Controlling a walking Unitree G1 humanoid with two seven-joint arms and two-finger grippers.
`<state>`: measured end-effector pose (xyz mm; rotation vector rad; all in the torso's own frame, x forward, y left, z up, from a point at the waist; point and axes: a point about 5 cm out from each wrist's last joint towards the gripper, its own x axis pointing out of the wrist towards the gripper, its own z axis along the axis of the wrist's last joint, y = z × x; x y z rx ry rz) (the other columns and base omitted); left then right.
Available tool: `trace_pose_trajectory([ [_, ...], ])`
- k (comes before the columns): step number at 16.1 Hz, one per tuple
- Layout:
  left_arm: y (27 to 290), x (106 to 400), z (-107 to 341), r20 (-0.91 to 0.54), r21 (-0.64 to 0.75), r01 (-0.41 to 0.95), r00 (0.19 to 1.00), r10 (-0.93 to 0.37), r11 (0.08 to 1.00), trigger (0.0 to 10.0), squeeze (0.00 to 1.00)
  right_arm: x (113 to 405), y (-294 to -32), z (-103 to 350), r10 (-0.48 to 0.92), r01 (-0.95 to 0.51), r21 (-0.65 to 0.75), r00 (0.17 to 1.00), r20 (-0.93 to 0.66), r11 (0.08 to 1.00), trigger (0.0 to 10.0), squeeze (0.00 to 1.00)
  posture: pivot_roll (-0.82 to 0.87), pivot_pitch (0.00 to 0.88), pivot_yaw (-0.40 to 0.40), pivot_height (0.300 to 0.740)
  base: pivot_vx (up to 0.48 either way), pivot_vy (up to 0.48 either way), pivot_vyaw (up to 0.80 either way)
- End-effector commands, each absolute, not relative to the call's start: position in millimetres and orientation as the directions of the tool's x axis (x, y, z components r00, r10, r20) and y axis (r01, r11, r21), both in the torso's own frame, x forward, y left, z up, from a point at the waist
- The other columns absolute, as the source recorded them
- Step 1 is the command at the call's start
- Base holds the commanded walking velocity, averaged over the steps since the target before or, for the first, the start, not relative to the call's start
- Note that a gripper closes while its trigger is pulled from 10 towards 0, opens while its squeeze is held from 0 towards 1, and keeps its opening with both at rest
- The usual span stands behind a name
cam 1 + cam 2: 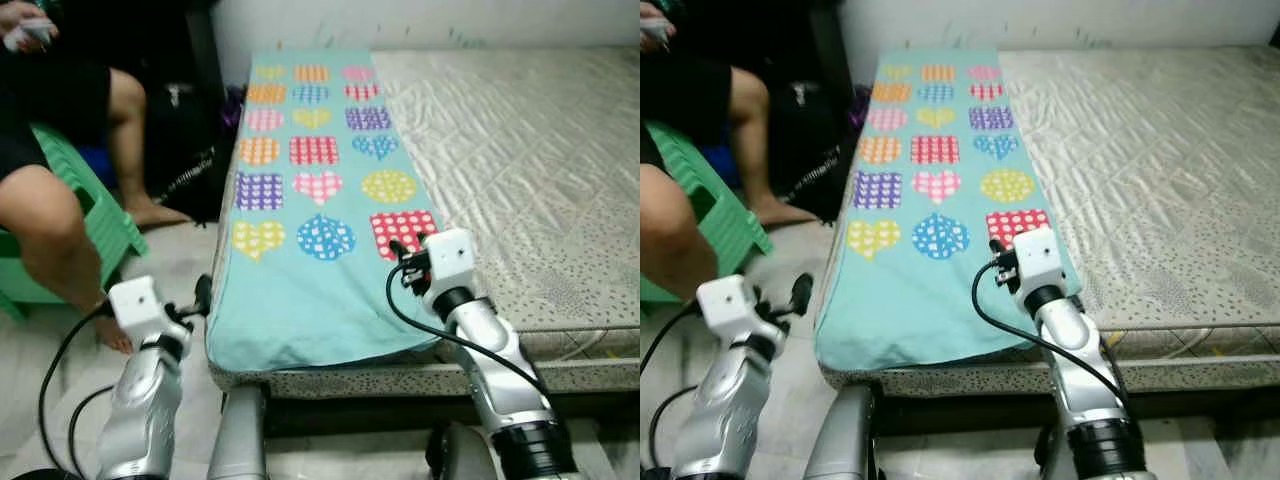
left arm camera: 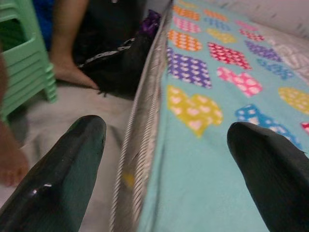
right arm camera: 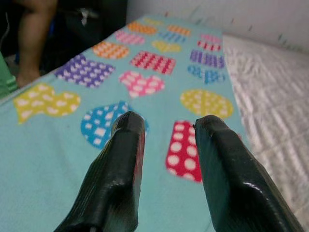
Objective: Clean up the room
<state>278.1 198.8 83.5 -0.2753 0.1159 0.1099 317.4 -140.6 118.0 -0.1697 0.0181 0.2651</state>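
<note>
Patterned teal blanket [image 1: 310, 200] is spread on bed [image 1: 520, 150], centre frame; left hand [image 2: 166, 159] wide open and right hand [image 3: 166, 145] slightly parted, nothing held.

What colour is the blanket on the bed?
The blanket is light teal with colourful dotted hearts, squares and circles, clearest in the left eye view.

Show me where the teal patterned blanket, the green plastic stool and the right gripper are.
teal patterned blanket [image 1: 300, 290]: left eye view, plain teal part near the bed's foot.
green plastic stool [image 1: 95, 205]: left eye view, its side beside the seated person's leg.
right gripper [image 3: 166, 133]: right wrist view, between its two black fingertips.
</note>
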Motion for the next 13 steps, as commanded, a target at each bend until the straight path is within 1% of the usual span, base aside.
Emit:
trace_pose_trajectory([
  [1,196,280,84,-0.119,-0.261,-0.094,0.991,0.065,0.961,10.0,0.0,322,-138,122,0.257,-0.259,-0.156,0.966,-0.029,0.953,10.0,0.0,-0.12,0.092,0.026,0.535,0.0,0.0,0.0],
  [6,187,288,82,-0.136,-0.279,-0.052,0.991,0.015,0.959,10.0,0.0,337,-128,115,0.231,-0.248,-0.214,0.968,-0.099,0.945,10.0,0.0,-0.11,0.153,0.03,0.535,0.0,0.0,0.0],
  [9,179,292,76,-0.164,-0.284,-0.051,0.987,0.004,0.958,10.0,0.0,346,-124,94,0.186,-0.251,-0.278,0.953,-0.241,0.927,10.0,0.0,-0.11,0.175,0.03,0.535,0.0,0.0,0.0],
  [11,172,289,74,-0.176,-0.298,-0.04,0.984,-0.013,0.954,10.0,0.0,351,-122,88,0.145,-0.213,-0.256,0.955,-0.26,0.943,10.0,0.0,-0.09,0.208,0.029,0.535,0.0,0.0,0.0],
  [12,169,287,74,-0.179,-0.299,-0.035,0.984,-0.019,0.953,10.0,0.0,352,-122,88,0.135,-0.195,-0.229,0.958,-0.253,0.954,10.0,1.0,-0.08,0.216,0.03,0.535,0.0,0.0,0.0],
  [13,167,284,74,-0.18,-0.294,-0.027,0.983,-0.028,0.955,10.0,0.0,355,-122,89,0.109,-0.17,-0.238,0.962,-0.25,0.956,10.0,1.0,-0.07,0.227,0.031,0.535,0.0,0.0,0.0],
])
